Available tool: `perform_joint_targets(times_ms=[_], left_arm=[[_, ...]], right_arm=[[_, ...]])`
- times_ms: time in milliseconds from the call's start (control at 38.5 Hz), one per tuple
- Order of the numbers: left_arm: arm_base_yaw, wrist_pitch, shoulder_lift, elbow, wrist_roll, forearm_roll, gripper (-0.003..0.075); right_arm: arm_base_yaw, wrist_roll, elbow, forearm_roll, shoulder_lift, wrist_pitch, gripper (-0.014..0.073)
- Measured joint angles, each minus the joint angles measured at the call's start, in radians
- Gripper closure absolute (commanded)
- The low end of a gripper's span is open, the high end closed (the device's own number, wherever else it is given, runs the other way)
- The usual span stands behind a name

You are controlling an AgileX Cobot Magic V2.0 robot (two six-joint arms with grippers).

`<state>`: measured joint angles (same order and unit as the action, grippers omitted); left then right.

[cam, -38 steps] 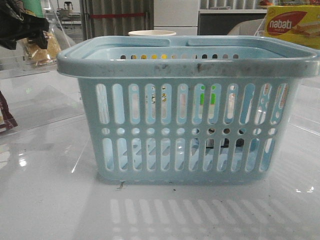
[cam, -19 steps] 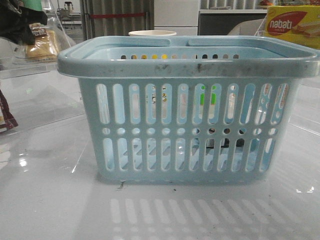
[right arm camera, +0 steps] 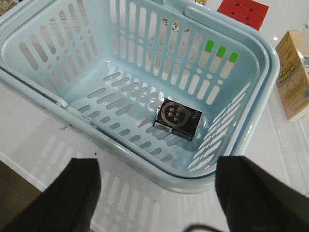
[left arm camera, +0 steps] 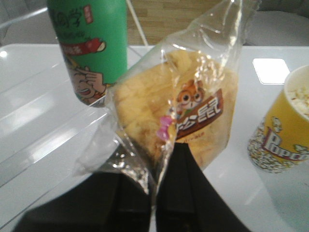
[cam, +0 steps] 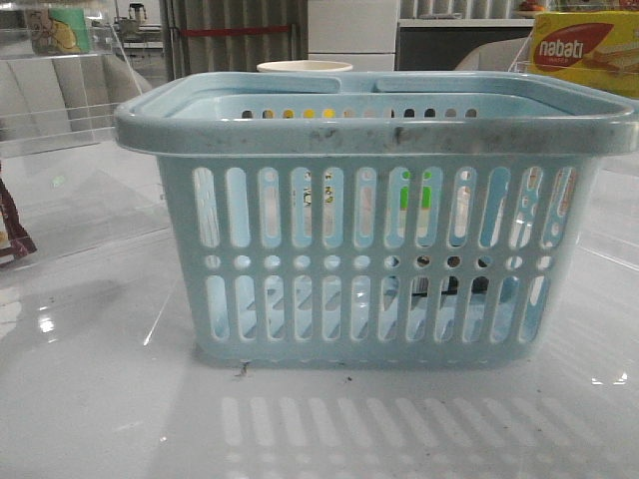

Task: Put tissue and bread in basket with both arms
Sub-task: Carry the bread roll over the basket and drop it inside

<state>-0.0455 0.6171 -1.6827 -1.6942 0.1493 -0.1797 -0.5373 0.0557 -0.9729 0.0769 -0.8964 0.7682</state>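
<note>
The pale blue basket [cam: 379,125] stands mid-table; it also shows from above in the right wrist view [right arm camera: 29,82]. The tissue [right arm camera: 177,118], a small dark pack, lies on the basket floor and shows as a dark patch through the low slots [cam: 449,287]. My left gripper [left arm camera: 154,166] is shut on the clear wrapper of the bread [left arm camera: 159,101], tan slices with a dark label, held in the air. It is out of the front view. My right gripper [right arm camera: 157,166] is open and empty, above the table just outside the basket's rim.
A green can [left arm camera: 91,48] and a yellow popcorn cup [left arm camera: 282,130] stand near the bread. A nabati box [cam: 584,50] is back right and a white cup [cam: 305,67] behind the basket. A carton [right arm camera: 294,75] lies beside the basket. A clear shelf [cam: 60,110] is at the left.
The left gripper with the bread has moved up and left, out of the front view's upper left corner. The basket has not moved.
</note>
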Motion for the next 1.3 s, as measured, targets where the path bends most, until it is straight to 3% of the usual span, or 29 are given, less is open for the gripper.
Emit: perform_joint_targets(times_ms=[364, 598, 780, 936, 1118, 1170, 1300], left_arm=[[-0.243, 0.166, 0.145, 0.0, 0.144, 0.002, 0.0629], [-0.432, 0.238, 0.127, 0.017, 0.193, 0.002, 0.0629], [-0.519, 0.242, 0.052, 0.027, 0.195, 0.002, 0.0621], [-0.561, 0.242, -0.015, 0.03, 0.197, 0.002, 0.0494], [-0.589, 0.239, -0.067, 0.03, 0.197, 0.002, 0.024], [-0.589, 0.239, -0.071, 0.03, 0.197, 0.0, 0.0207], [-0.589, 0.235, -0.059, 0.03, 0.197, 0.0, 0.0212]], right_arm=[[0.0, 0.0, 0.0, 0.0, 0.0, 0.0, -0.0001], [0.0, 0.0, 0.0, 0.0, 0.0, 0.0, -0.0001], [0.0, 0.0, 0.0, 0.0, 0.0, 0.002, -0.0001], [0.0, 0.0, 0.0, 0.0, 0.0, 0.002, -0.0001], [0.0, 0.0, 0.0, 0.0, 0.0, 0.002, -0.0001], [0.0, 0.0, 0.0, 0.0, 0.0, 0.002, -0.0001], [0.0, 0.002, 0.0, 0.0, 0.0, 0.002, -0.0001]])
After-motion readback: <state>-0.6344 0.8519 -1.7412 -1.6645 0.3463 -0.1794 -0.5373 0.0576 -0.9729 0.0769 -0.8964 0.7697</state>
